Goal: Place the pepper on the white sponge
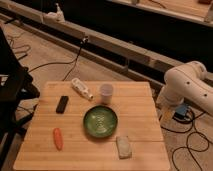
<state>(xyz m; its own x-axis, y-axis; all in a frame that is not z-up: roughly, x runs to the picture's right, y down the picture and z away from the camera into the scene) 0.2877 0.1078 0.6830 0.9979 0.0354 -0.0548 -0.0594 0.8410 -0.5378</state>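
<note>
Pale blond wood with fine plank stripes on the table (142, 112). Orange-red on the pepper (58, 138); whitish-grey on the white sponge (123, 147). Dark glossy green with lighter rings on the plate (100, 121). Translucent white on the cup (106, 93), white on the bottle (81, 89), black on the small block (62, 104). White on the arm (187, 82); gripper in view at its lower end.

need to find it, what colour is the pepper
Orange-red pepper, camera view; gripper in view at right.

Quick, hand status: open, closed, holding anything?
Hand: in frame, at the end of the white arm at right; state cannot be told.
Pepper lies on the table, not held.
</note>
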